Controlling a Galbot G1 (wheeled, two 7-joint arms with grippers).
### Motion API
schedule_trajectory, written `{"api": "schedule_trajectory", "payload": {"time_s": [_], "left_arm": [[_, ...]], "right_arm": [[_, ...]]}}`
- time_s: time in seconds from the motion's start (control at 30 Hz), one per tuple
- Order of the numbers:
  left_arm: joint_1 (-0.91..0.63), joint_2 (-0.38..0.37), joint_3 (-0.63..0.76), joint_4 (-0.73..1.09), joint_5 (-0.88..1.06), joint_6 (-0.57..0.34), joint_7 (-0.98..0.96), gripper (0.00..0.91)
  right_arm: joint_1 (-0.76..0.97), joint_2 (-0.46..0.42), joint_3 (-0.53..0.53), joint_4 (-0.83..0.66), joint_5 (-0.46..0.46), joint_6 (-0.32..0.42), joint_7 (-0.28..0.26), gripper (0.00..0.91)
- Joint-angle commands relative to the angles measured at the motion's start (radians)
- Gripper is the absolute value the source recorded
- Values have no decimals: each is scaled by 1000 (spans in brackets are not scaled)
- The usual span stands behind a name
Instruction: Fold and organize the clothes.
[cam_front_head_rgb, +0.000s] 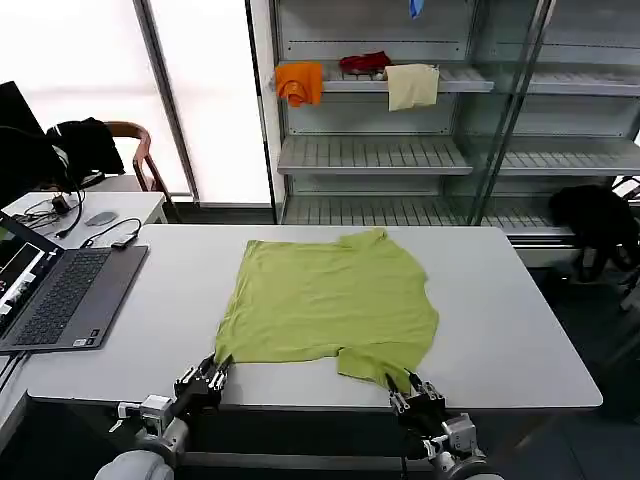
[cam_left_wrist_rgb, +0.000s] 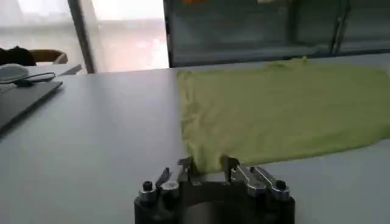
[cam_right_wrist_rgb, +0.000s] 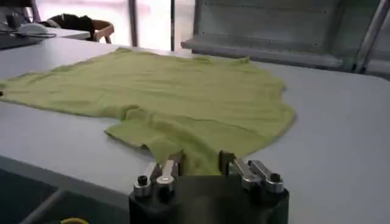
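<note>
The lime yellow-green T-shirt (cam_front_head_rgb: 325, 300) lies spread on the grey counter (cam_front_head_rgb: 500, 330), roughly in the middle and reaching toward the near edge. The side facing up is plain; no print, label or writing can be read on it. Its near right part is rumpled, with a fold of cloth doubled over on itself.

The left end effector (cam_front_head_rgb: 208, 378) sits at the near edge of the counter, at the shirt's near left corner. In the left wrist view its fingers (cam_left_wrist_rgb: 186, 167) stand on either side of that corner's tip, but whether they pinch the cloth I cannot tell. The right end effector (cam_front_head_rgb: 413, 392) sits at the near edge too, at the tip of the rumpled near right part. In the right wrist view a point of cloth lies between its fingers (cam_right_wrist_rgb: 226, 159); whether they press on it I cannot tell.

An open laptop (cam_front_head_rgb: 60, 290) rests on the left end of the counter, well apart from the shirt. Behind, a shelf (cam_front_head_rgb: 470, 82) carries an orange cloth (cam_front_head_rgb: 300, 82), a red cloth (cam_front_head_rgb: 365, 62) and a cream cloth (cam_front_head_rgb: 412, 86).
</note>
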Motion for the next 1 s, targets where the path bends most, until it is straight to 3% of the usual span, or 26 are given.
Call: {"api": "schedule_trajectory", "payload": {"time_s": [0.03, 0.37, 0.73, 1.0], "left_arm": [[1, -1, 3, 1, 6, 3, 8, 10], [-25, -9, -25, -50, -51, 2, -3, 10], [-156, -23, -34, -28, -133, 65, -1, 10], [-239, -19, -34, 22, -178, 79, -19, 10]], "right_arm": [[3, 3, -1, -5, -1, 3, -1, 0], [31, 25, 11, 29, 61, 19, 31, 0], [263, 66, 15, -34, 64, -73, 49, 0], [340, 75, 11, -96, 63, -74, 55, 0]]}}
